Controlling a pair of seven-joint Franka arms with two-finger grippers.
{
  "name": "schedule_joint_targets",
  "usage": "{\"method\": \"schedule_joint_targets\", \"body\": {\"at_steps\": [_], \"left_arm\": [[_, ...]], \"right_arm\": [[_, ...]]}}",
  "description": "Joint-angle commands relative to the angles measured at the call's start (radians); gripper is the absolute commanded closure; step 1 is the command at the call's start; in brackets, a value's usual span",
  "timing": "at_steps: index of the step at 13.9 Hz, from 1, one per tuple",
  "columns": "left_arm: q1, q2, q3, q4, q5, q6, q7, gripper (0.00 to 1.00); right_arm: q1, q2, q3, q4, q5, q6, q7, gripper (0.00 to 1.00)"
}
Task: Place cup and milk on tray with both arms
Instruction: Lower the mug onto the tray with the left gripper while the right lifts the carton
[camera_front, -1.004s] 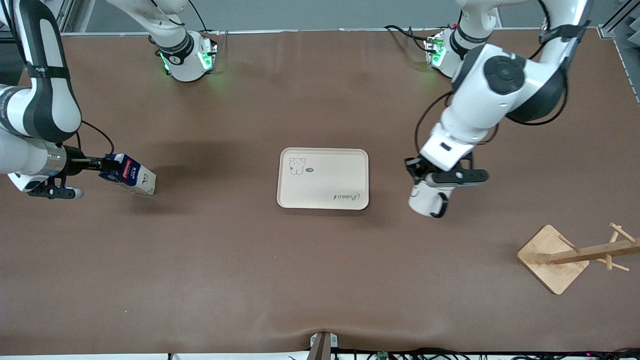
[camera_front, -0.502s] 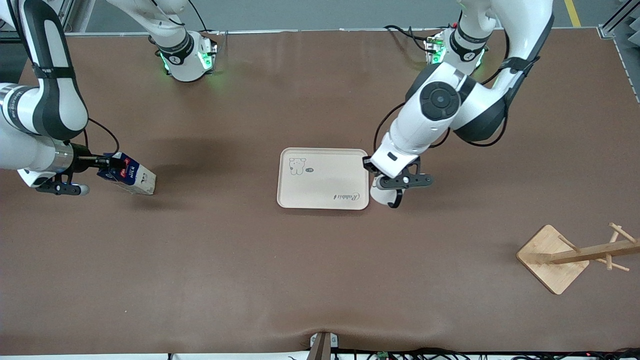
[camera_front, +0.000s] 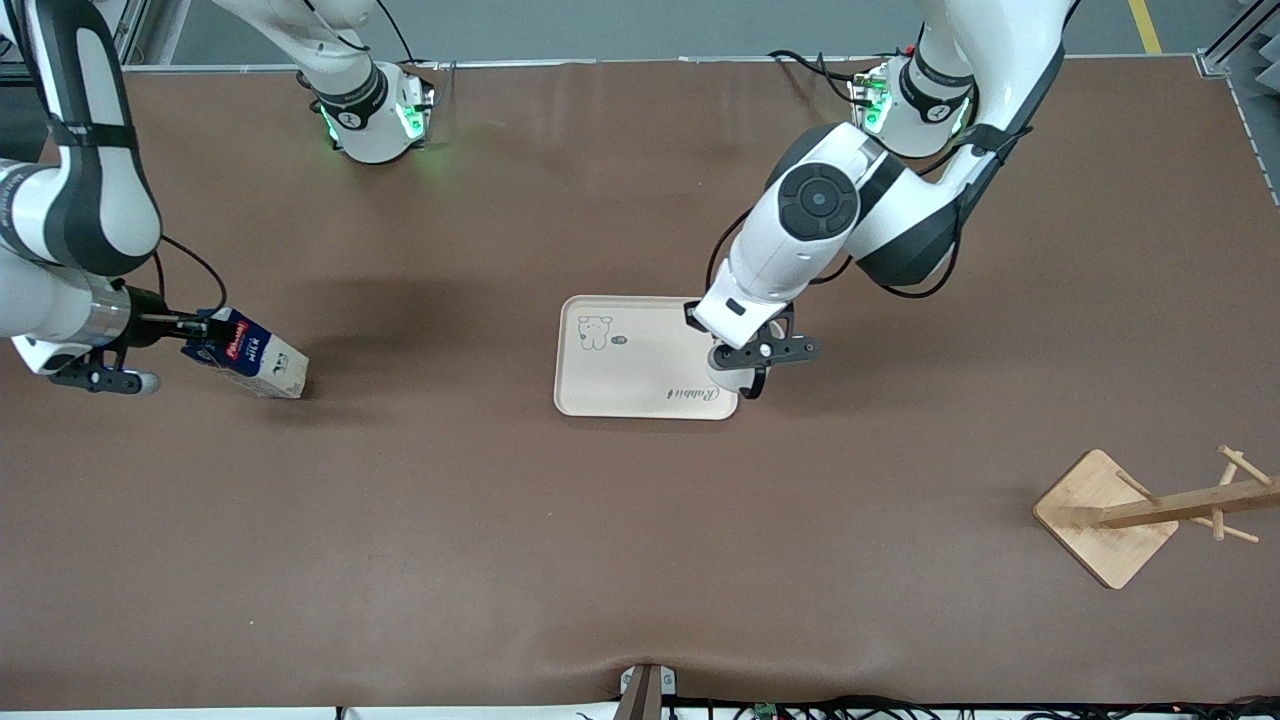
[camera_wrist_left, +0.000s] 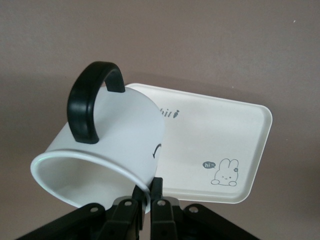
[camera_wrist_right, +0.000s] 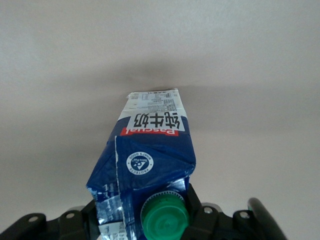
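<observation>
The cream tray (camera_front: 640, 352) lies mid-table. My left gripper (camera_front: 740, 352) is shut on the rim of the white cup (camera_front: 726, 379) and holds it tilted over the tray's edge toward the left arm's end. In the left wrist view the fingers (camera_wrist_left: 156, 187) pinch the cup's rim. The cup (camera_wrist_left: 112, 145) shows its black handle (camera_wrist_left: 87, 105) above the tray (camera_wrist_left: 220, 135). My right gripper (camera_front: 195, 328) is closing on the top of the dark-blue milk carton (camera_front: 250, 355), on the table at the right arm's end. The right wrist view shows the carton (camera_wrist_right: 150, 150) and its green cap (camera_wrist_right: 164, 216).
A wooden rack with a square base (camera_front: 1100, 515) and pegged pole (camera_front: 1190, 503) lies near the front camera at the left arm's end. The arm bases (camera_front: 375, 120) glow green along the table's top edge. A cable clamp (camera_front: 645, 690) sits at the front edge.
My left arm has carried the cup from over the bare table to over the tray's edge. My right gripper has begun to close on the milk carton.
</observation>
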Motion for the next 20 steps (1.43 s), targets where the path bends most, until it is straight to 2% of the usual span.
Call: {"method": "schedule_joint_targets", "body": {"at_steps": [1, 3, 7, 10, 12, 16, 18, 20], "left_arm": [[-0.048, 0.056, 0.007, 0.062, 0.058, -0.031, -0.094, 1.00], [-0.069, 0.085, 0.007, 0.094, 0.065, -0.032, -0.133, 1.00], [-0.126, 0.153, 0.015, 0.158, 0.084, -0.032, -0.240, 1.00], [-0.166, 0.172, 0.030, 0.191, 0.084, -0.032, -0.262, 1.00], [-0.181, 0.192, 0.030, 0.197, 0.086, -0.032, -0.297, 1.00], [-0.224, 0.240, 0.041, 0.231, 0.086, -0.032, -0.338, 1.00], [-0.258, 0.243, 0.091, 0.231, 0.086, -0.034, -0.348, 1.00], [-0.263, 0.266, 0.105, 0.231, 0.086, -0.034, -0.349, 1.00]], "right_arm": [[-0.018, 0.011, 0.015, 0.112, 0.012, -0.109, 0.014, 0.98], [-0.009, 0.029, 0.015, 0.199, 0.012, -0.164, 0.011, 0.98], [-0.001, 0.057, 0.018, 0.315, 0.012, -0.169, 0.002, 0.97], [0.058, 0.075, 0.019, 0.327, 0.012, -0.158, 0.006, 0.96], [0.121, 0.114, 0.016, 0.373, -0.004, -0.161, 0.014, 0.97], [0.132, 0.131, 0.016, 0.382, -0.001, -0.169, 0.015, 0.96], [0.138, 0.129, 0.018, 0.382, 0.010, -0.171, 0.015, 0.95], [0.163, 0.128, 0.018, 0.384, 0.012, -0.186, 0.015, 0.96]]}}
